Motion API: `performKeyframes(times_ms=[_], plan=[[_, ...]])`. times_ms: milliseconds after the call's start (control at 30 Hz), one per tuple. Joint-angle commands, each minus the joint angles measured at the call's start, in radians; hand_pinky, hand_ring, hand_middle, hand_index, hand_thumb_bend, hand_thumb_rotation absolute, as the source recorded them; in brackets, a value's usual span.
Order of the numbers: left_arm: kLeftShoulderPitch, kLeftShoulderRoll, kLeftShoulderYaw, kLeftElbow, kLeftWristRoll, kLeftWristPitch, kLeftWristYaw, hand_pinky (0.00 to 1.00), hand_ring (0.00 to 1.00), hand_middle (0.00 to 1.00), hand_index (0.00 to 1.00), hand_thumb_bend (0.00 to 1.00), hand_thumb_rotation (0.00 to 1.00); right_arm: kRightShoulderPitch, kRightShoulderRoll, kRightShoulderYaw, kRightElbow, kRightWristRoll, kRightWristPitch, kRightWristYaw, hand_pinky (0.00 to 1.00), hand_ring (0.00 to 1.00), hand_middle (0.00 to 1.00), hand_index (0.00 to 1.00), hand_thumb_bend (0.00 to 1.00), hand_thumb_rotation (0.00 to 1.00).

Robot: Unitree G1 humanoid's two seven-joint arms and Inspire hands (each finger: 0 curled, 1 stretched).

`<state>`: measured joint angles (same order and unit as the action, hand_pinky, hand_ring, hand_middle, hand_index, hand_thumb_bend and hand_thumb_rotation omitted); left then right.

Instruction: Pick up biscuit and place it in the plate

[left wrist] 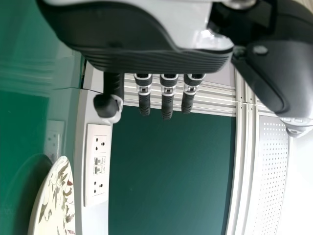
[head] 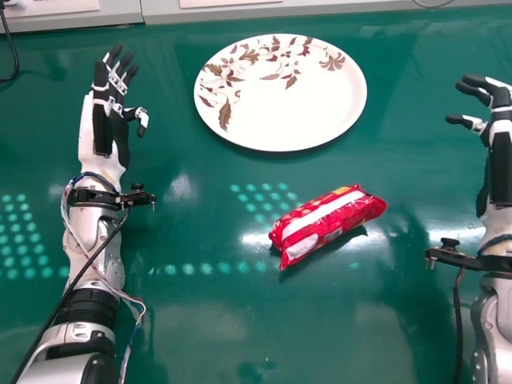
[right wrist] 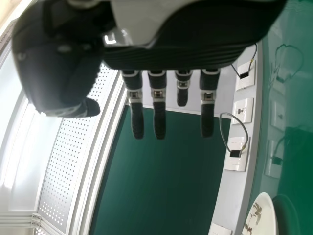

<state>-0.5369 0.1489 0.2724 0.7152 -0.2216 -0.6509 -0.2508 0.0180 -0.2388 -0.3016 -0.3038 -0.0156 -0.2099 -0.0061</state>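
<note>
My two open hands, a red biscuit packet (head: 328, 222) and a plate (head: 280, 96)

I am holding my left hand (head: 112, 100) and right hand (head: 498, 120) open, fingers extended and gripping nothing, at either side of the green table (head: 200, 320); the packet is lying slantwise between my arms, nearer me than the white, leaf-patterned plate, apart from it.

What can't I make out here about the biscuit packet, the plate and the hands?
Contents of the biscuit packet: head view, hidden by its red wrapper.
Packet's underside: head view, turned down to the table.
Part of the right hand: head view, cut off by the right edge.
Part of the plate: both wrist views, cut off by the frame edge.
</note>
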Motion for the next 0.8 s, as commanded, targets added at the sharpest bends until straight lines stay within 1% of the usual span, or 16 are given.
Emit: performKeyframes(times_ms=[0,167,233,300,333,367,400,433,500,567,600,633,667,733,767], plan=[[0.069,-0.038,0.012,0.048,-0.028,-0.013,-0.002,0.00,1.00,0.99,1.00,1.00,0.93,0.000,-0.007,-0.002,-0.013,-0.002,0.003,0.006,0.61,0.73,0.76,0.76,0.54,0.11],[0.068,-0.038,0.013,0.046,-0.028,-0.015,0.000,0.00,1.00,0.98,1.00,1.00,0.92,0.000,-0.005,0.003,-0.022,0.008,0.017,0.011,0.62,0.73,0.77,0.77,0.54,0.11],[0.069,-0.036,0.013,0.047,-0.025,-0.015,0.001,0.00,0.99,0.98,1.00,1.00,0.92,0.004,-0.010,0.004,-0.030,0.015,0.023,0.024,0.63,0.74,0.77,0.77,0.55,0.13],[0.070,-0.034,0.014,0.047,-0.023,-0.016,0.002,0.00,0.99,0.98,1.00,1.00,0.93,0.006,-0.032,0.003,-0.022,0.008,0.000,0.050,0.65,0.76,0.79,0.79,0.59,0.18],[0.071,-0.032,0.013,0.045,-0.023,-0.015,0.002,0.00,0.99,0.98,1.00,1.00,0.93,0.008,-0.061,0.001,-0.015,-0.009,-0.016,0.071,0.65,0.77,0.80,0.79,0.60,0.20],[0.071,-0.031,0.013,0.044,-0.024,-0.013,0.000,0.00,0.99,0.98,1.00,1.00,0.93,0.009,-0.080,-0.001,-0.011,-0.022,-0.027,0.085,0.66,0.77,0.80,0.79,0.65,0.24],[0.072,-0.029,0.014,0.041,-0.026,-0.009,-0.003,0.00,1.00,0.98,1.00,1.00,0.93,0.010,-0.118,-0.003,-0.007,-0.043,-0.046,0.110,0.67,0.78,0.81,0.79,0.68,0.26],[0.073,-0.027,0.014,0.038,-0.028,-0.005,-0.005,0.00,1.00,0.98,1.00,1.00,0.93,0.011,-0.157,-0.006,-0.007,-0.065,-0.060,0.135,0.66,0.77,0.80,0.78,0.73,0.27],[0.074,-0.025,0.014,0.034,-0.035,0.003,-0.012,0.00,1.00,0.99,1.00,1.00,0.93,0.010,-0.220,-0.009,-0.010,-0.079,-0.067,0.186,0.65,0.76,0.79,0.79,0.84,0.31],[0.076,-0.024,0.015,0.030,-0.038,0.008,-0.016,0.00,1.00,0.99,1.00,1.00,0.93,0.008,-0.272,-0.008,-0.017,-0.092,-0.059,0.227,0.64,0.75,0.79,0.80,0.90,0.33],[0.076,-0.022,0.015,0.030,-0.038,0.008,-0.019,0.00,1.00,1.00,1.00,1.00,0.93,0.002,-0.301,-0.005,-0.015,-0.086,-0.061,0.256,0.64,0.75,0.80,0.80,0.93,0.34],[0.076,-0.021,0.016,0.029,-0.038,0.010,-0.020,0.00,1.00,1.00,1.00,1.00,0.93,-0.011,-0.335,0.002,-0.013,-0.069,-0.053,0.299,0.64,0.75,0.81,0.81,0.96,0.32],[0.076,-0.019,0.017,0.029,-0.037,0.011,-0.020,0.00,1.00,1.00,1.00,1.00,0.93,-0.023,-0.367,0.009,-0.009,-0.065,-0.053,0.335,0.66,0.78,0.83,0.83,0.99,0.27],[0.076,-0.017,0.017,0.028,-0.033,0.016,-0.014,0.00,1.00,1.00,1.00,1.00,0.93,-0.040,-0.417,0.019,-0.002,-0.075,-0.058,0.386,0.68,0.80,0.86,0.86,1.00,0.27],[0.074,-0.015,0.018,0.034,-0.034,0.011,-0.020,0.00,1.00,0.99,1.00,1.00,0.93,-0.046,-0.438,0.023,-0.002,-0.088,-0.058,0.404,0.68,0.81,0.86,0.85,1.00,0.26]])
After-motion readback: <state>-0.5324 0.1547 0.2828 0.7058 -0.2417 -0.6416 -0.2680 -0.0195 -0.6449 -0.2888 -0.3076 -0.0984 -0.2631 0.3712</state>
